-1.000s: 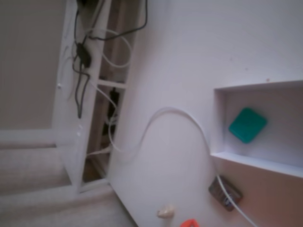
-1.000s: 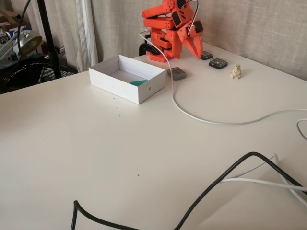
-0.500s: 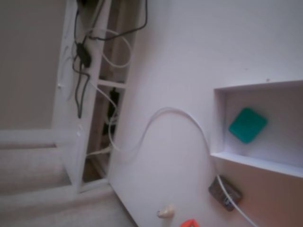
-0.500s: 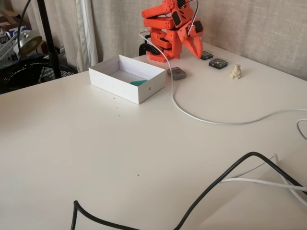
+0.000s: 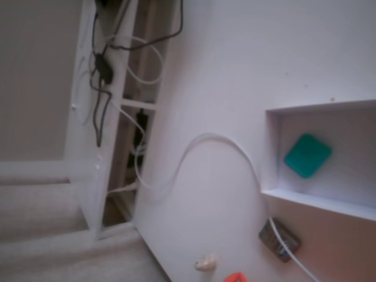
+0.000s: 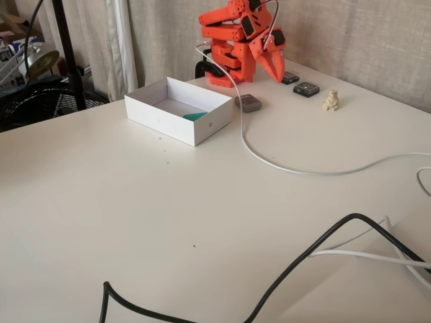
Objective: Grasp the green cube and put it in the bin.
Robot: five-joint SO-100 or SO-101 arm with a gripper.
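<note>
1. Two cables lie nearest in a fixed view: a thick black cable (image 6: 296, 259) that curves across the smooth pale table (image 6: 135, 202), and a thin white cable (image 6: 303, 169) that loops farther back.
2. One white box, the bin (image 6: 176, 123), sits past the middle of the table. It is a long shape with flat, thin walls and sharp corners. A tiny round mark shows on its near wall, too small to read.
3. One green cube (image 6: 195, 116) lies inside the bin, by the near wall. Only its top edge peeks out here. In the other fixed view the green cube (image 5: 306, 155) looks flat and dull, with soft round corners, and rests on the bin (image 5: 271, 153) floor.
4. One dark grey gadget (image 6: 248, 102) sits just beside the bin, with the white cable running past it.
5. Two more small dark gadgets (image 6: 306, 89) and a little beige lump (image 6: 330, 100) sit farther back.
6. One bright orange plastic arm is folded up at the far edge. Its gripper (image 6: 271, 66) points down, holding nothing, fingers close together. I cannot tell if they touch.
7. No words can be read anywhere.
</note>
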